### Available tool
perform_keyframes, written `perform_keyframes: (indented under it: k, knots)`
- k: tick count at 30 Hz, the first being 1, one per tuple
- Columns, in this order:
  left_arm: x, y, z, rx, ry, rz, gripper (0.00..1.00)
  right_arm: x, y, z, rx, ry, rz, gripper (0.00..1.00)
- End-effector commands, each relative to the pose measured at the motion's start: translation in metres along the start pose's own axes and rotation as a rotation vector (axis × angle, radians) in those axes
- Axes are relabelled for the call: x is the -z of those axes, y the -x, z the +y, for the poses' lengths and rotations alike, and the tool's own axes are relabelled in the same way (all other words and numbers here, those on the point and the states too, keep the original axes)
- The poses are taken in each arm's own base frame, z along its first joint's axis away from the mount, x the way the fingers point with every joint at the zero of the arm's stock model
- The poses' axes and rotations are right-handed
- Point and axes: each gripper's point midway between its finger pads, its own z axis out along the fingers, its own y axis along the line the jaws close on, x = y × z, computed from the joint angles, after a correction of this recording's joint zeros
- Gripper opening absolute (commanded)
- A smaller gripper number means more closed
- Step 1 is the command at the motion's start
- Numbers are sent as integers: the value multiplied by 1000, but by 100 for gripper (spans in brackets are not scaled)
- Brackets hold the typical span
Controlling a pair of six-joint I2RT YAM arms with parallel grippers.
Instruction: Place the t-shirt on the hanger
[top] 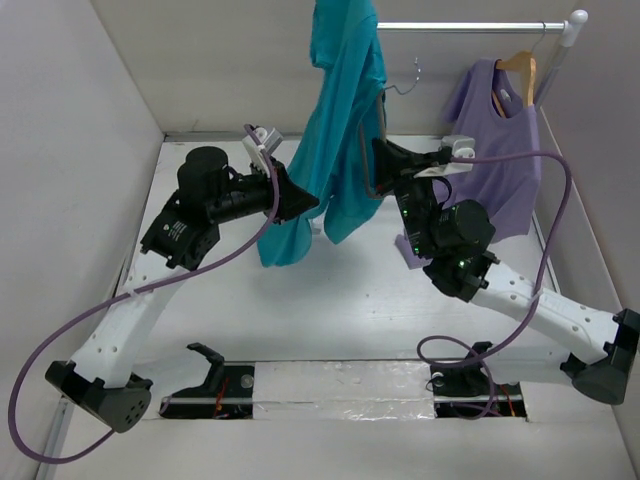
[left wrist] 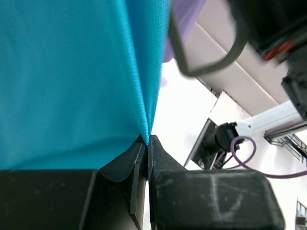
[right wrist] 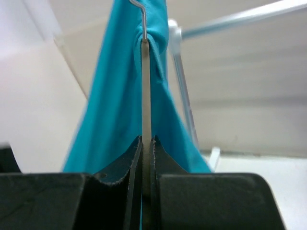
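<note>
Fabric of the plain teal short-sleeved cloth t-shirt [top: 340, 120] is hanging in a long bunched drape over the white surface [top: 330, 310], between your two arms. Your left hand [left wrist: 146, 143] is pinching a low fold of that cloth, its fingers pressing together with only the thin teal edge between them. Your right hand [right wrist: 146, 143] is clamping the thin grey clothes hanger [right wrist: 146, 81], which is standing upright in its grip. The t-shirt is draping around the hanger's upper part, and the slim hook is poking out beside the cloth at the top. Whether the collar is sitting properly on the hanger's shoulders is not showing in any view. Behind, to the right, a lilac purple sleeveless top [top: 495, 160] is hanging on a light wooden hanger [top: 520, 65] from a metal rail [top: 460, 27].
</note>
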Motion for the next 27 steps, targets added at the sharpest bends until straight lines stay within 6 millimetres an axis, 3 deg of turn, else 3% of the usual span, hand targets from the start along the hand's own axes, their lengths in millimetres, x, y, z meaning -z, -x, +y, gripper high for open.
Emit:
perform_keyframes:
  k: [1, 4, 7, 8, 10, 11, 13, 14, 20, 21, 23, 27]
  knots:
    - [12, -19, -7, 18, -4, 77, 0, -12, 95, 2, -185, -37, -286, 0]
    - [20, -1, -7, -31, 41, 40, 0, -15, 101, 5, -188, -28, -301, 0]
    - [22, 4, 1, -38, 101, 33, 0, -13, 104, 8, -170, -6, -302, 0]
    - [23, 13, 1, -52, 113, 12, 15, -12, 104, 9, -157, 5, -294, 0]
    - [26, 31, 7, -60, 178, -41, 28, -8, 104, 10, -154, 25, -278, 0]
    - [33, 54, 3, -81, 208, -101, 37, -5, 100, 9, -145, 30, -256, 0]
    - [33, 77, -1, -82, 220, -152, 44, -1, 97, 9, -135, 44, -238, 0]
    - [39, 102, -15, -104, 197, -211, 48, 2, 97, 9, -131, 54, -232, 0]
    - [24, 170, -55, -105, 17, -357, 48, 3, 93, 11, -97, 72, -196, 0]
    - [13, 177, -51, -108, 12, -364, 48, 2, 91, 13, -96, 80, -185, 0]
    - [11, 193, -57, -113, -14, -403, 48, 0, 85, 20, -81, 108, -149, 0]
    - [-14, 207, -42, -118, -9, -430, 47, 2, 73, 26, -119, 137, -88, 0]
